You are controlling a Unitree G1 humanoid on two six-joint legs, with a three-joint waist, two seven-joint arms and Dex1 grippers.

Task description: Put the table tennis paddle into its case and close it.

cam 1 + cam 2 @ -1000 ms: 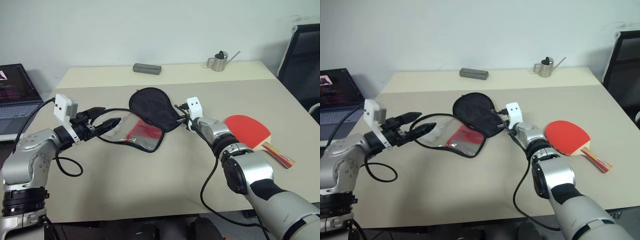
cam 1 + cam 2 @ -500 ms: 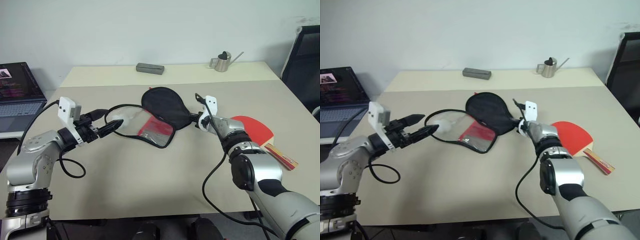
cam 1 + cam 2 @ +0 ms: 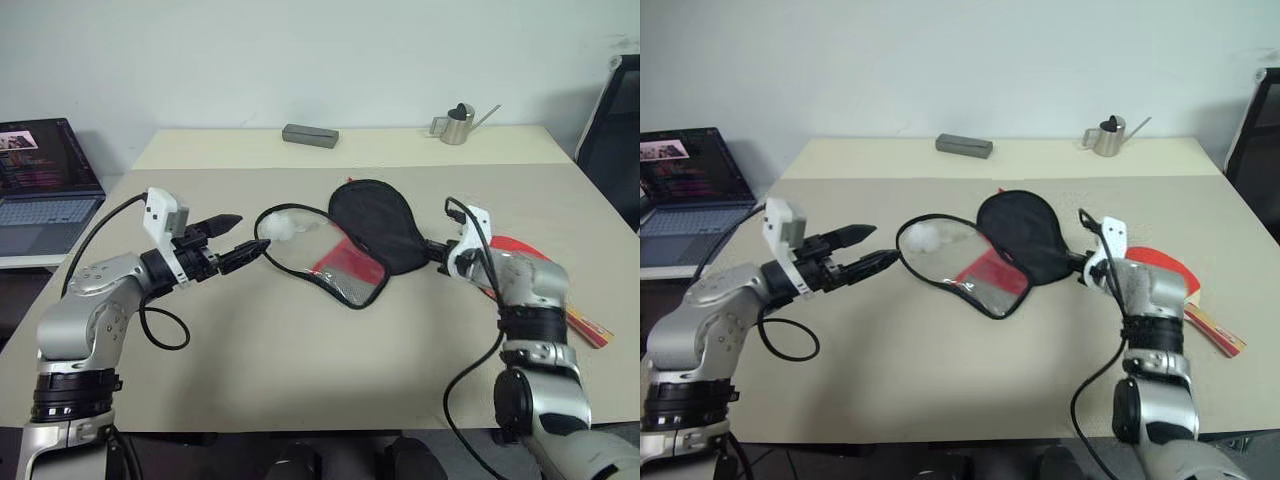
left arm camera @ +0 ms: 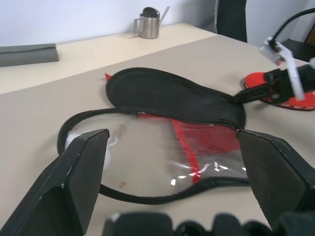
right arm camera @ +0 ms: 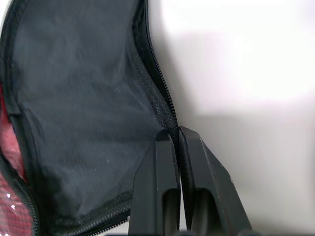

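The case [image 3: 375,222] lies unzipped on the table, its black flap opened out behind a clear and red-mesh half [image 3: 335,262]. A white pompom [image 3: 283,227] sits inside its left end. My right gripper [image 3: 438,251] is shut on the zipper rim [image 5: 170,129] at the case's narrow right end. My left gripper [image 3: 247,234] hangs open at the case's left rim, its lower fingertip [image 3: 893,258] close against that rim. The red table tennis paddle [image 3: 1168,262] rests flat at the right, partly hidden behind my right wrist. Its striped handle [image 3: 1218,331] points toward the table's front edge.
A grey rectangular box [image 3: 310,135] and a small metal watering can [image 3: 456,125] stand along the far edge of the table. An open laptop [image 3: 45,185] sits off to the left. A black chair [image 3: 618,125] stands beyond the table's right side.
My right gripper has dragged the case to the right, up to the paddle, and rolled its wrist. The left gripper followed a little to the right and stayed open.
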